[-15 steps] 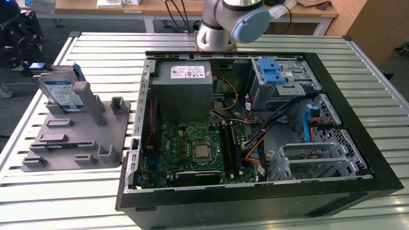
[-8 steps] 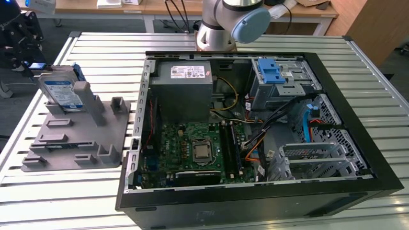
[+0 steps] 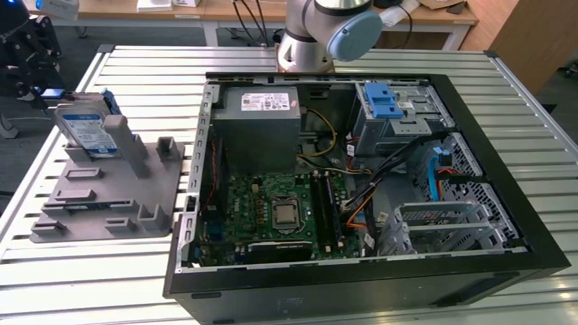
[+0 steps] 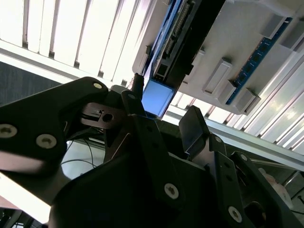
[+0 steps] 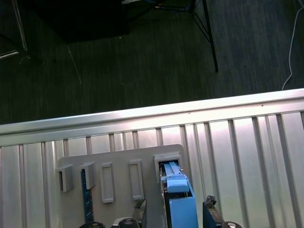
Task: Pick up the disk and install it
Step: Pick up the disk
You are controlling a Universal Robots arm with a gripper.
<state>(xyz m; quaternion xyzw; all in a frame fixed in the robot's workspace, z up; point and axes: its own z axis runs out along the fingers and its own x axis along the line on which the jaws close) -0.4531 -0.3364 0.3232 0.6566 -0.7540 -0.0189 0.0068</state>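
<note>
The disk (image 3: 86, 130) stands on edge in a slot of the grey holder (image 3: 99, 203) at the exterior view's left, its white-and-blue label facing the camera. My gripper (image 3: 50, 97) is the dark shape at the disk's far end. In the first wrist view the disk's blue carrier edge (image 5: 179, 202) runs between my two fingertips (image 5: 140, 206), with a gap on each side. My gripper (image 5: 175, 209) is open and straddles the disk. In the second wrist view the disk's edge (image 4: 166, 61) and a blue tab (image 4: 156, 97) lie ahead of my dark fingers (image 4: 194, 126).
An open computer case (image 3: 361, 288) lies on the slatted metal table (image 3: 91, 284) to the exterior view's right of the holder, with a grey power-supply box (image 3: 262, 112), a motherboard (image 3: 280, 210) and a drive cage with a blue latch (image 3: 384, 101). The table edge (image 5: 142, 118) and dark floor lie beyond the holder.
</note>
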